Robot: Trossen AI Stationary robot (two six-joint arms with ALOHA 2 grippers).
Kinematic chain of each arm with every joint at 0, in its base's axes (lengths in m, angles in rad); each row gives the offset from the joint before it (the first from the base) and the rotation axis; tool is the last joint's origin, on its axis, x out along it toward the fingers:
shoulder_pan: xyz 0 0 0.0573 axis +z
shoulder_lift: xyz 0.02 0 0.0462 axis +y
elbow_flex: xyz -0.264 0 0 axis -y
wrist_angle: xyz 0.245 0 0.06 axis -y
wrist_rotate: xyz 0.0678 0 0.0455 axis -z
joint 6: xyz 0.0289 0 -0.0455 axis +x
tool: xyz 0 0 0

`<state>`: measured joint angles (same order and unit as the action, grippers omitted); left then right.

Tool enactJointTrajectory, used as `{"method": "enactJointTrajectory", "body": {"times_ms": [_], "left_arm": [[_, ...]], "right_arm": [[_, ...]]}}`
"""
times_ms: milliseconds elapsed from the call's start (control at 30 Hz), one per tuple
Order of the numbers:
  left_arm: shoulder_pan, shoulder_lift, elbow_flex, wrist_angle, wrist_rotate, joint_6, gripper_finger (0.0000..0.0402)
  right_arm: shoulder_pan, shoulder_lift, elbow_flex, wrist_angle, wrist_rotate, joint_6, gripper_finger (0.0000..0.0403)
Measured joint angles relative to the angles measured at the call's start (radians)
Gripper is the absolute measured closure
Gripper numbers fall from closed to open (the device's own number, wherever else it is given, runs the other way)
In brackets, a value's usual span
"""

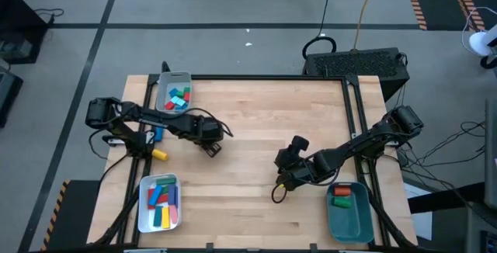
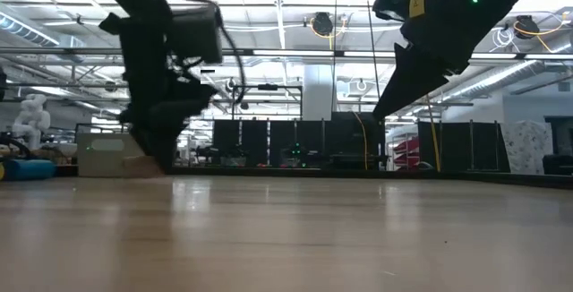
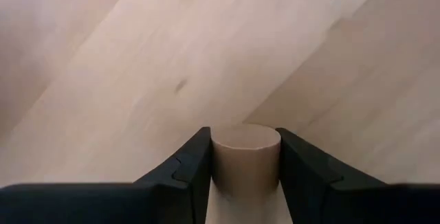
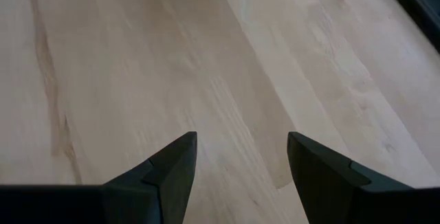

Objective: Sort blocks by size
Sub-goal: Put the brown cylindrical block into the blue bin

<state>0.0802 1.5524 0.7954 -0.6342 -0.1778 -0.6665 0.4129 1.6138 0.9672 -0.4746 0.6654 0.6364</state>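
A tan cylinder block (image 3: 245,157) sits between the fingers of my left gripper (image 3: 242,133), which is shut on it over the table's left middle (image 1: 213,146). My right gripper (image 4: 240,157) stands open over bare wood at the right middle (image 1: 279,185), with nothing between its fingers. More blocks lie in the grey tray (image 1: 183,76) at the far left, the white tray (image 1: 142,218) at the near left and the teal tray (image 1: 349,223) at the near right. A blue block (image 1: 158,134) and a yellow block (image 1: 159,154) lie by the left arm. My left gripper pinches the tan cylinder's curved side (image 3: 218,165) between its two fingers (image 3: 191,172). The fingers come from above, pointing steeply down, and lie across the cylinder. Its flat round end (image 3: 245,137) faces sideways. Whether it touches the wood, I cannot tell.
The black frame rail (image 1: 264,77) runs along the table's edges. Bare wood (image 1: 256,121) lies between the two arms. Cables and a black box (image 1: 357,60) are on the floor beyond the far edge.
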Motion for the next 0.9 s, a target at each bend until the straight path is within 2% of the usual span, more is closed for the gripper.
{"method": "enactJointTrajectory", "body": {"times_ms": [133,433,567,767,900], "left_arm": [[-0.014,-0.001,0.027,0.128,-0.007,0.041,0.0266],[-0.057,-0.002,0.031,0.56,-0.009,0.159,0.0266],[-0.09,-0.003,0.031,0.733,-0.01,0.224,0.0266],[-0.151,-0.003,0.031,0.981,-0.011,0.363,0.0266],[-0.197,-0.003,0.031,1.121,-0.018,0.453,0.0266]], "right_arm": [[0.0,0.0,0.0,0.0,0.017,-0.002,0.0193],[0.01,0.0,-0.001,0.057,0.011,0.049,0.0193],[0.025,0.0,-0.002,0.162,0.013,0.029,0.0193],[0.031,0.0,-0.016,0.42,0.015,-0.109,0.0193],[0.031,0.0,-0.019,0.479,0.061,-0.144,0.0193]]}}
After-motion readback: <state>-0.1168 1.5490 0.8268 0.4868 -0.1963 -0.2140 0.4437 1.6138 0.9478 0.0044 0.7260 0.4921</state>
